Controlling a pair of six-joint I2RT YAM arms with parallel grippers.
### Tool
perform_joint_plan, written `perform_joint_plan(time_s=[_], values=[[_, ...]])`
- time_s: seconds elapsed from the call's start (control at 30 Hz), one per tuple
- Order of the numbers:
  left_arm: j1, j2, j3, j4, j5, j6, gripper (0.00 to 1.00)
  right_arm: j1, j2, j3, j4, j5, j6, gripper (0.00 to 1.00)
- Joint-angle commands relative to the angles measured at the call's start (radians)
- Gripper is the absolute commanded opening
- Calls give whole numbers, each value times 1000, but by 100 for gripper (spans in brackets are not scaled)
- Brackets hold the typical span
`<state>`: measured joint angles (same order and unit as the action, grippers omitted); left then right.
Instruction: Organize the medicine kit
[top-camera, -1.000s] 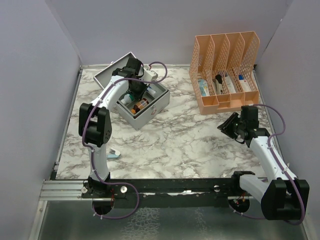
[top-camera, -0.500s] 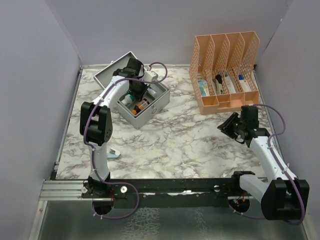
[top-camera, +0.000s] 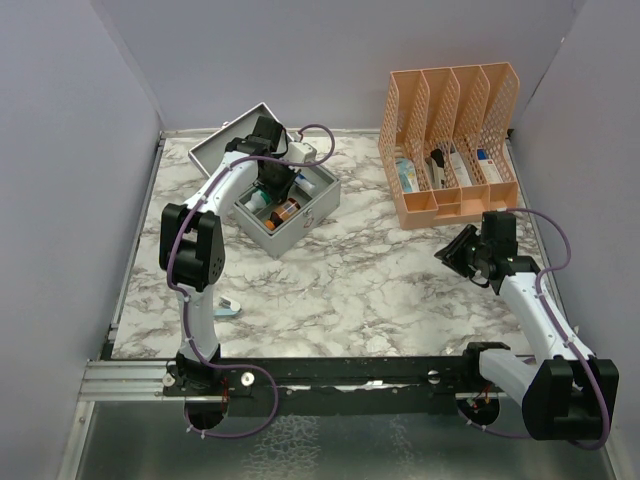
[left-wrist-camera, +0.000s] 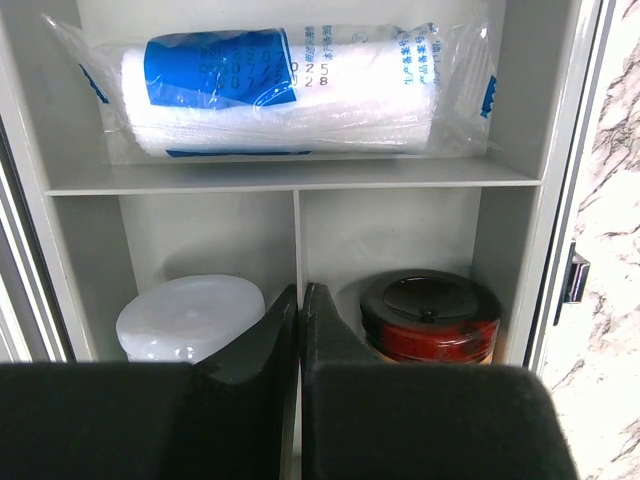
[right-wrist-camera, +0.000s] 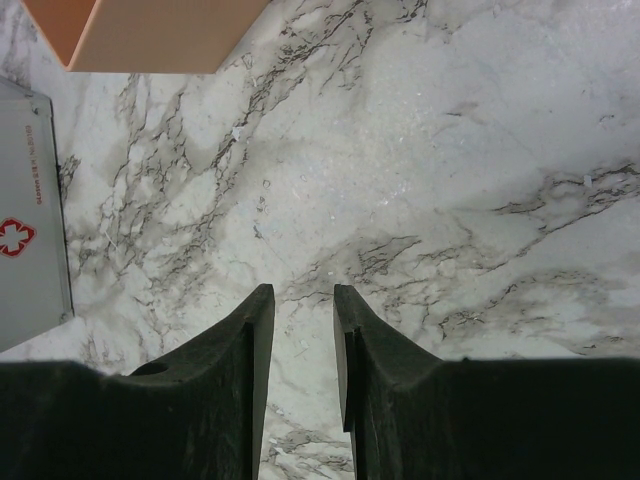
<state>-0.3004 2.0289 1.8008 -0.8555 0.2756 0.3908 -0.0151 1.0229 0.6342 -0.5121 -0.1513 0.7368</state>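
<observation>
The medicine kit (top-camera: 292, 232) is set at the far left of the marble table (top-camera: 380, 285), its lid thrown back towards the rear wall. Inside it, a plastic-wrapped white roll with a blue label (left-wrist-camera: 300, 90) is laid in the long compartment. Below the divider, a white bottle (left-wrist-camera: 190, 315) and a brown bottle are kept in neighbouring compartments.

The left gripper (top-camera: 272, 190) is held over the open box with its fingers (left-wrist-camera: 270, 335) pressed together. Nothing is seen clamped between them, and their tips are lined up over the partition between the two bottles. The left arm is folded high at the elbow and reached forward and down into the kit.

The right gripper (top-camera: 458, 252) is held partly parted above bare marble, with nothing grasped. It is pointed towards the kit, well apart from it, with the orange mesh organizer (top-camera: 450, 140) beyond it.

Compared with a second earlier, only a slight shift of the left arm is noted; the right arm is unchanged.
</observation>
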Motion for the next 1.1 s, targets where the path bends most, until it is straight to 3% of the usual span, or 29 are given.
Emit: perform_joint_plan(time_s=[0.0, 0.7, 0.87, 0.97, 1.07], values=[[0, -35, 15, -2, 83, 8, 0, -3, -10, -8, 24, -13, -1, 30], [7, 30, 22, 10, 32, -22, 0, 3, -13, -10, 27, -16, 1, 30], [8, 38, 28, 13, 32, -31, 10, 3, -15, -12, 26, -13, -1, 30], [8, 34, 34, 13, 17, -43, 20, 3, -15, -11, 24, -14, -1, 30], [9, -5, 37, 10, -12, -50, 37, 3, -13, -3, 20, -23, 4, 30]])
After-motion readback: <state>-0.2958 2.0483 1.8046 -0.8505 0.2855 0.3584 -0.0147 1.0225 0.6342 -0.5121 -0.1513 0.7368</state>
